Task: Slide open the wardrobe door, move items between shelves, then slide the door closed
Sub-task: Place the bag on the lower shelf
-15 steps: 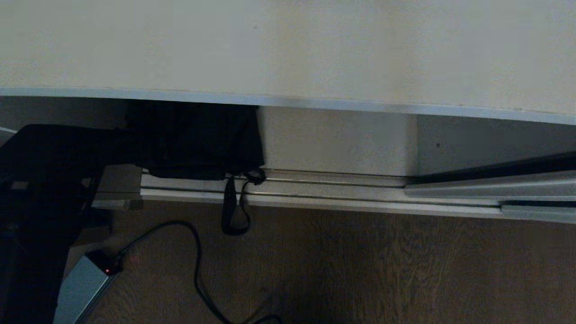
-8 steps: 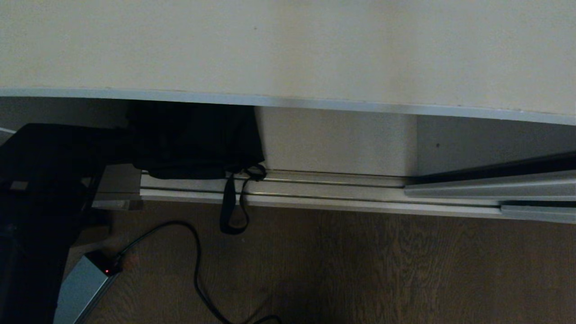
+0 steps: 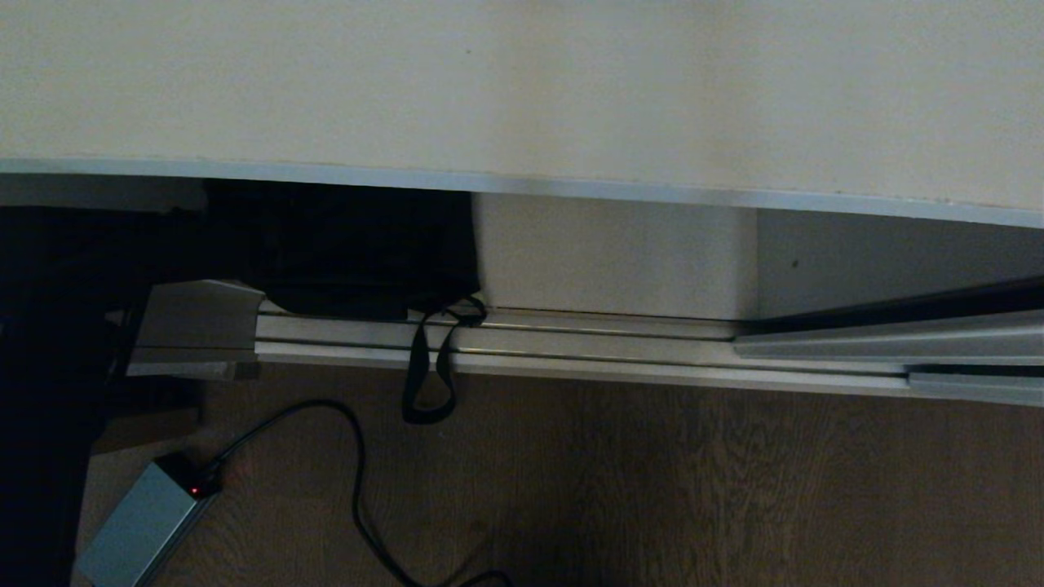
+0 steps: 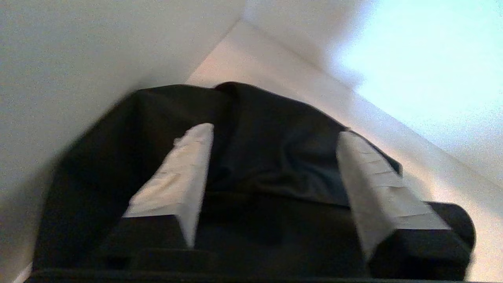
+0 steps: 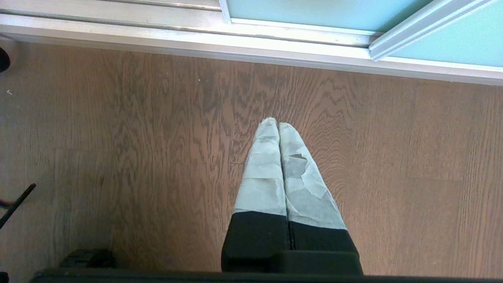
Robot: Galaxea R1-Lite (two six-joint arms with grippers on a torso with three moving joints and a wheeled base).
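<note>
A floppy black bag (image 3: 351,244) lies on the lower white shelf (image 3: 612,261), under the upper shelf (image 3: 522,81) with its thin silvery front edge. One loop strap (image 3: 428,383) hangs over the floor track. My left arm (image 3: 49,326) reaches in from the left. The left gripper (image 4: 275,129) stands open, both fingers wide apart, with the bag (image 4: 267,157) slack between and beyond them. My right gripper (image 5: 275,122) is shut and empty over the wooden floor. The pale blue-green sliding wardrobe door (image 5: 322,11) stands pushed to the right.
The grooved metal floor track (image 3: 612,350) runs along the wardrobe's front. A grey power adapter (image 3: 139,522) with a red light and its black cable (image 3: 359,489) lie on the wooden floor (image 3: 693,489) at the lower left.
My left arm's dark bulk has shifted up and to the left, uncovering the track's left end. The bag lies in the same place; its strap has barely swung.
</note>
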